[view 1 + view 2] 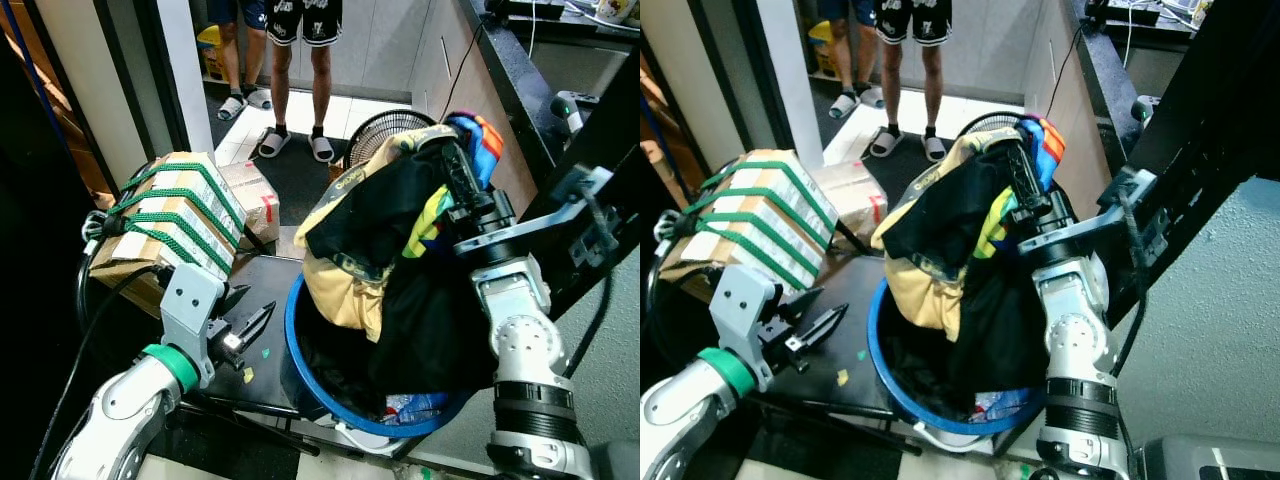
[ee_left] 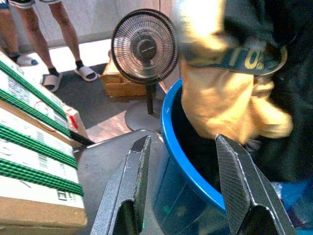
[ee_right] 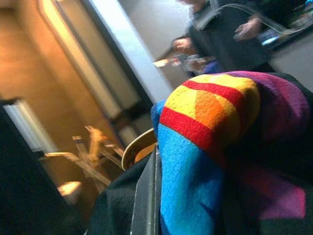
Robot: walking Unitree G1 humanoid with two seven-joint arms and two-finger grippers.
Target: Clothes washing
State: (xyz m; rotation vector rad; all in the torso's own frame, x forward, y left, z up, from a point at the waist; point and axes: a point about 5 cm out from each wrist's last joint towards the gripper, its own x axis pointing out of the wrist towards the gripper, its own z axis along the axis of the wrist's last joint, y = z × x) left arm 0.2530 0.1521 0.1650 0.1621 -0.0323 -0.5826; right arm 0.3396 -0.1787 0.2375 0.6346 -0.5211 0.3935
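A bundle of clothes (image 1: 390, 250), black and yellow with a bright multicoloured piece (image 3: 210, 127) on top, hangs lifted out of a round blue basket (image 1: 292, 330). My right gripper (image 1: 462, 175) is raised above the basket's right side and shut on the top of the bundle, whose lower folds still drape into the basket. More dark laundry lies at the bottom. My left gripper (image 1: 250, 322) hovers low just left of the basket rim, open with nothing between its fingers (image 2: 137, 166).
The basket sits on a black platform (image 1: 255, 280). A cardboard box bound with green straps (image 1: 175, 215) and a smaller box (image 1: 250, 195) stand at left. Behind are a floor fan (image 1: 385, 130) and two persons' legs (image 1: 300, 80). A dark counter (image 1: 510, 70) runs along the right.
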